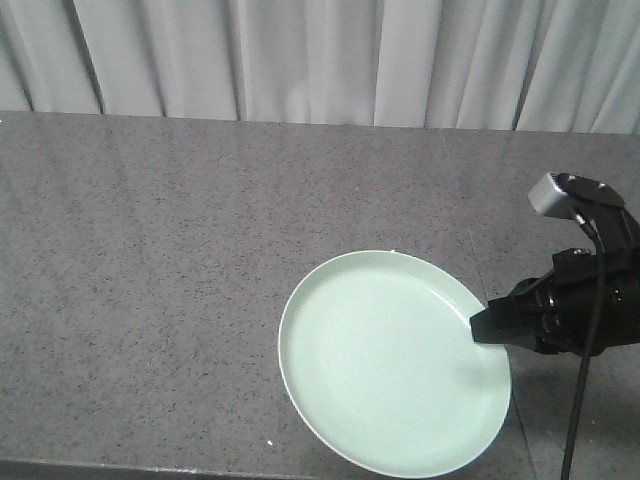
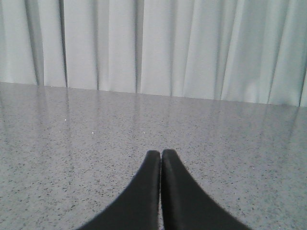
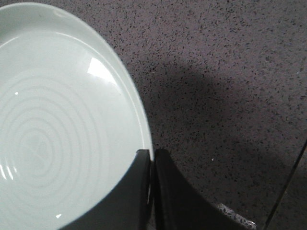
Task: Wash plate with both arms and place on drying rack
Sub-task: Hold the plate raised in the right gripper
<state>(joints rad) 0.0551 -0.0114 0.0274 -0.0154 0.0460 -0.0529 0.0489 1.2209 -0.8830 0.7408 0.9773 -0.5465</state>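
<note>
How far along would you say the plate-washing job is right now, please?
Early. Done: the right gripper is shut on the rim of the plate. In hand: the plate is held up off the speckled countertop. The left gripper is shut, holding nothing, above the countertop. Left: washing with both arms, then racking; no drying rack is in view.
</note>
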